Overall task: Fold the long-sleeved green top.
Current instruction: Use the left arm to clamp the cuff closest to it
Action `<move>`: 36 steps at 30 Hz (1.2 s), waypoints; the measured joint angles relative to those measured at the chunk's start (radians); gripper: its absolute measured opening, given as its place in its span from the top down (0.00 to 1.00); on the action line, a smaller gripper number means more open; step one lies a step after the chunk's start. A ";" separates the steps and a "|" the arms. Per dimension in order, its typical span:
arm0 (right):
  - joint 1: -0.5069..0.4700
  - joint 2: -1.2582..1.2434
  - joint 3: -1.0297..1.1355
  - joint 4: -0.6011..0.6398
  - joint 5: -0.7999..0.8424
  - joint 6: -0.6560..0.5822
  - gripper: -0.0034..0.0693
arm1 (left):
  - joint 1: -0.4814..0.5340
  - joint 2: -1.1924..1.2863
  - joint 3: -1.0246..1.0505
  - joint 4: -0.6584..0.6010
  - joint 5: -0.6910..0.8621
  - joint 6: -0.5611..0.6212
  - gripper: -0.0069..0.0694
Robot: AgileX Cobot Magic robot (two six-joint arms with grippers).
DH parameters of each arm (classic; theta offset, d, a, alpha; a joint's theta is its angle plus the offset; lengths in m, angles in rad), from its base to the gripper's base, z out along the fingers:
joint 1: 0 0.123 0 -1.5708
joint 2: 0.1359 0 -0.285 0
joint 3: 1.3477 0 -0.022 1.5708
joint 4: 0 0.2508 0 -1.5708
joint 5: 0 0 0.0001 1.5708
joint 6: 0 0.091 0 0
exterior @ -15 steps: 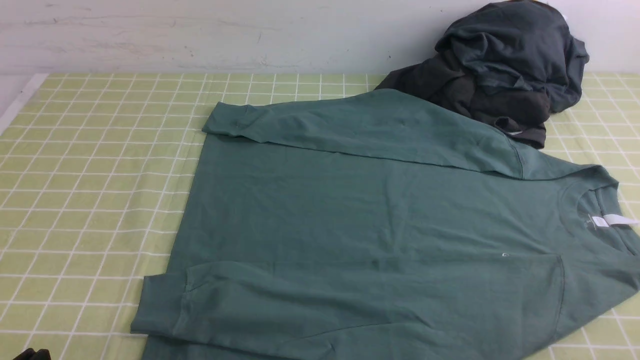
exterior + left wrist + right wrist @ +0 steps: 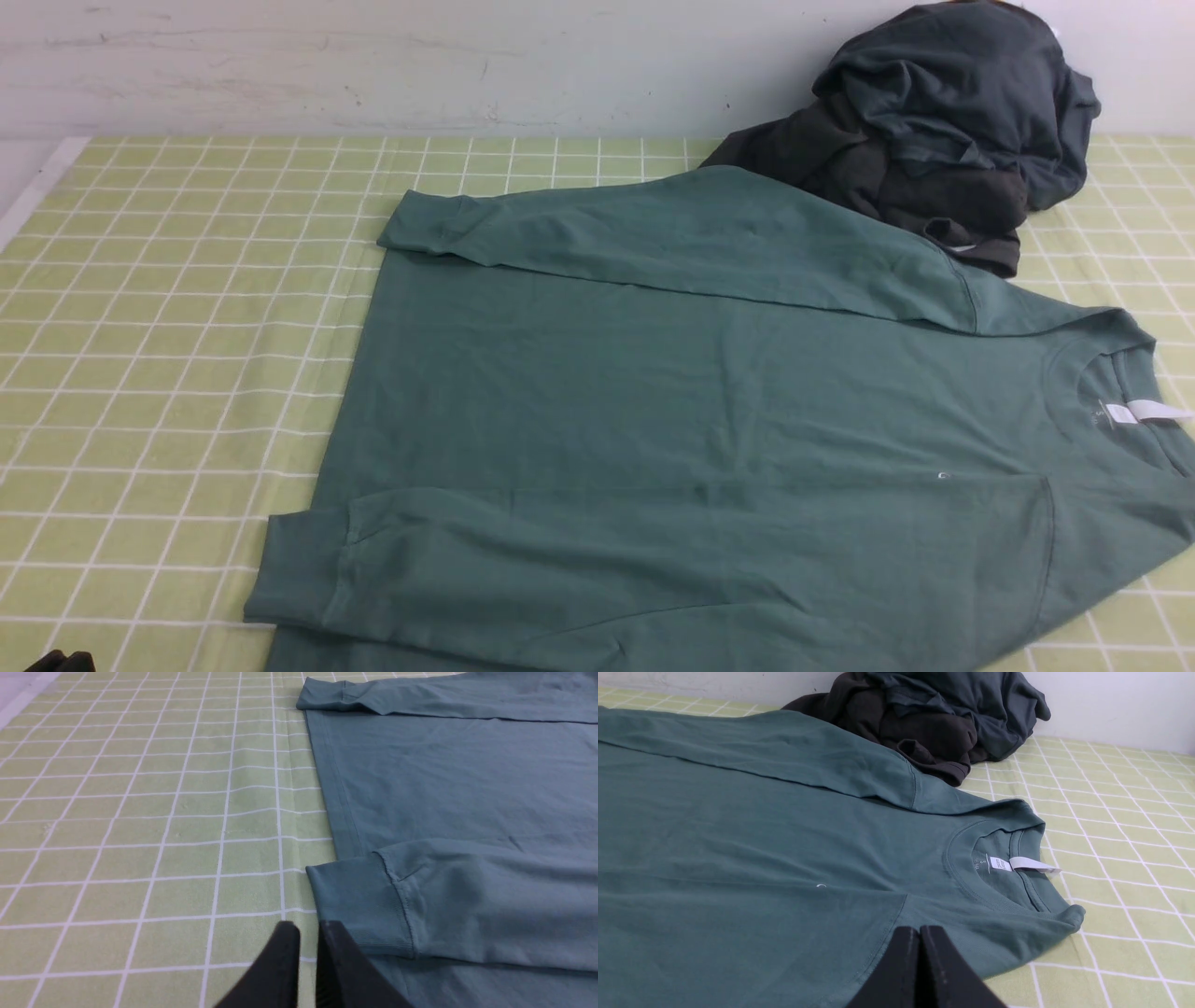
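Nothing has moved since the earlier frame: the top lies just as it did, and neither arm has shifted. The top is spread flat on the checked cloth, hem toward the robot's left and collar toward its right. The far sleeve and the near sleeve are both already laid in across the body. A dark pile sits against the wall, touching the far shoulder. With the sleeves in, the step in hand looks like taking hold of the near edge to fold the body over. To do that well, both grippers should open first. The left should pinch the near cuff together with the body layer under it, so the sleeve does not slide out. The right should take the near shoulder through both layers. Then both should lift evenly and carry the edge across level, keeping clear of the dark pile. The left gripper is all but closed, with only a thin slit between its jaws and nothing in it. Its tips are just beside the cuff's edge, over the cloth, and they touch neither. The right gripper has its jaws pressed together and holds nothing. It sits over the near shoulder, without touching it.
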 joint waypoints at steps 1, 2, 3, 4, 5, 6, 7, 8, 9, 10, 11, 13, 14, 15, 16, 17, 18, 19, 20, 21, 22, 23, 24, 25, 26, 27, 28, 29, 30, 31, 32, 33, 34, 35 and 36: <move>0.000 0.000 0.000 0.000 0.000 0.000 0.97 | 0.000 0.000 0.000 0.000 0.000 0.000 0.84; 0.000 0.000 0.000 0.000 0.000 0.000 0.97 | 0.000 0.000 0.000 0.000 0.000 0.000 0.84; 0.000 0.000 0.000 0.000 0.000 0.000 0.97 | 0.000 0.000 0.000 0.000 0.000 0.000 0.84; 0.000 0.000 0.000 0.000 0.000 0.000 0.97 | 0.000 0.000 0.000 0.000 0.000 0.000 0.84; 0.000 0.000 0.000 0.000 0.000 0.000 0.97 | 0.000 0.000 0.000 0.000 0.000 0.000 0.84; 0.000 0.000 0.000 0.000 0.000 0.000 0.97 | 0.000 0.000 0.000 0.001 0.000 0.000 0.84; 0.000 0.000 0.000 0.000 0.000 0.000 0.97 | 0.000 0.000 0.000 0.001 0.000 0.000 0.84; 0.000 0.000 0.000 0.000 0.000 0.000 0.97 | 0.000 0.000 0.000 0.001 0.000 0.000 0.84; 0.000 0.000 0.000 0.000 0.000 0.000 0.97 | 0.000 0.000 0.000 0.001 0.000 0.000 0.84; 0.000 0.000 0.000 0.000 0.000 0.000 0.97 | 0.000 0.000 0.000 0.001 0.000 0.000 0.84; 0.000 0.000 0.000 -0.001 0.000 0.000 0.97 | 0.000 0.000 0.000 0.001 0.000 0.000 0.84; 0.000 0.000 0.000 -0.001 0.000 0.000 0.97 | 0.000 0.000 0.000 0.002 0.000 0.000 0.84; 0.000 0.000 0.000 -0.001 0.000 0.000 0.97 | 0.000 0.000 0.000 0.002 0.000 0.000 0.84; 0.000 0.000 0.000 -0.001 0.000 0.000 0.97 | 0.000 0.000 0.000 0.002 0.000 0.000 0.84; 0.000 0.000 0.000 -0.001 0.000 0.000 0.97 | 0.000 0.000 0.000 0.002 0.000 0.000 0.84; 0.000 0.000 0.000 -0.001 0.000 0.000 0.97 | 0.000 0.000 0.000 0.002 0.000 0.000 0.84; 0.000 0.000 0.000 -0.001 0.000 0.000 0.97 | 0.000 0.000 0.000 0.002 0.000 0.000 0.84; 0.000 0.000 0.000 -0.001 0.000 0.000 0.97 | 0.000 0.000 0.000 0.002 0.000 0.000 0.84; 0.000 0.000 0.000 -0.001 0.000 0.000 0.97 | 0.000 0.000 0.000 0.002 0.000 0.000 0.84; 0.000 0.000 0.000 -0.001 0.000 0.000 0.97 | 0.000 0.000 0.000 0.002 0.000 0.000 0.84; 0.000 0.000 0.000 -0.001 0.000 0.000 0.97 | 0.000 0.000 0.000 0.002 -0.002 0.000 0.84; 0.000 0.000 0.000 -0.001 0.000 0.000 0.97 | 0.000 0.000 0.000 0.002 -0.005 0.000 0.84; 0.000 0.000 0.000 0.000 0.000 0.000 0.97 | 0.000 0.000 0.001 0.002 -0.010 0.000 0.84; 0.000 0.000 0.000 0.000 0.000 0.000 0.97 | 0.000 0.000 0.001 0.002 -0.013 0.000 0.84; 0.000 0.000 0.000 0.000 -0.003 0.000 0.97 | 0.000 0.000 0.003 0.004 -0.021 0.000 0.84; 0.000 0.000 0.000 0.001 -0.010 0.000 0.97 | 0.000 0.000 0.004 0.005 -0.031 0.000 0.84; 0.000 0.000 0.003 0.007 -0.031 0.000 0.97 | 0.000 0.000 0.007 0.010 -0.053 0.000 0.84; 0.000 0.000 0.005 0.021 -0.079 0.000 0.97 | 0.000 0.000 0.008 0.017 -0.085 0.000 0.84; 0.000 0.000 0.006 0.038 -0.110 0.000 0.97 | 0.000 0.000 0.008 0.026 -0.132 0.000 0.84; 0.000 0.000 0.006 0.066 -0.172 0.000 0.97 | 0.000 0.000 0.008 0.037 -0.190 0.000 0.84; 0.000 0.000 0.006 0.105 -0.276 0.000 0.97 | 0.000 0.000 0.008 0.049 -0.267 0.000 0.84; 0.000 0.000 0.006 0.118 -0.292 0.000 0.97 | 0.000 0.000 0.008 0.049 -0.281 0.000 0.84; 0.000 0.000 0.006 0.165 -0.405 0.008 0.97 | 0.000 0.000 0.008 0.054 -0.392 0.000 0.84; 0.000 0.000 0.006 0.172 -0.438 0.010 0.97 | 0.000 0.000 0.008 0.054 -0.421 0.000 0.84; 0.000 0.000 0.006 0.231 -0.567 0.041 0.97 | 0.000 0.000 0.008 0.057 -0.519 0.000 0.84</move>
